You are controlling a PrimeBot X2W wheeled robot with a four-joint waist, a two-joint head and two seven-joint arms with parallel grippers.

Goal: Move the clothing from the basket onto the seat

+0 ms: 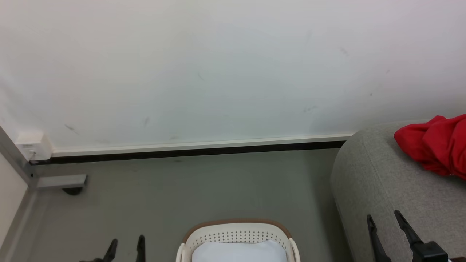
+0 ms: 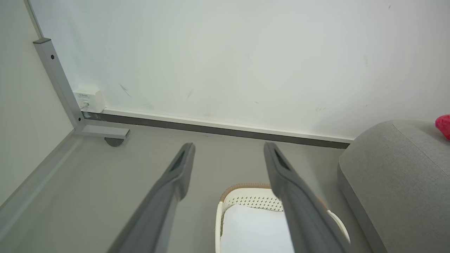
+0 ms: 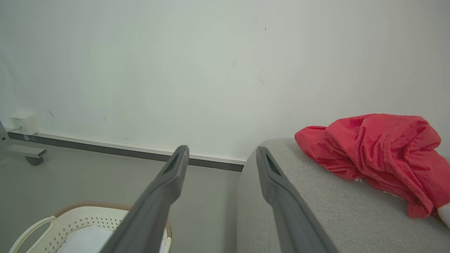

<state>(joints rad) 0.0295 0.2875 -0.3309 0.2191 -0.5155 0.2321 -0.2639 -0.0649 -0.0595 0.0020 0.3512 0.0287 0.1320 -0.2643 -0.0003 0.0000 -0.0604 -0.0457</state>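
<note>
The left claw [image 1: 126,243] stands released, its two dark fingers spread apart with nothing between them, over the grey floor [image 1: 204,189] to the left of the basket [image 1: 236,222] and clear of it. In its own wrist view, the left claw [image 2: 229,146] frames the basket's far brown rim [image 2: 246,185] between its open fingers. The right claw [image 1: 383,218] is released too, its fingers parted and holding nothing. It hangs to the right of the basket, in front of the rounded end of the seat [image 1: 378,171]. Seen from the right wrist, one finger of that claw [image 3: 221,150] crosses above the basket's rim and the other runs along the seat's near edge. The basket sits on the floor between the two claws, its perforated white wall and brown rim facing the wall [image 1: 233,72]. Inside it lies something smooth and pale white [image 1: 238,251]; whether that is cloth or the basket's own bottom cannot be told. No red fabric is in the part of the basket that is in view. The grey seat stands just to the right of the basket, apart from it by a strip of floor. The clothing [image 1: 435,143] lies on top of the seat, well to the right of the basket, as a crumpled bright red heap with a little white at its lower edge. Behind the basket a dark skirting strip [image 1: 189,152] runs along the foot of the wall. Far to the basket's left stand a grey metal frame leg [image 1: 60,181] and a small white box [image 1: 33,145] on the wall.
</note>
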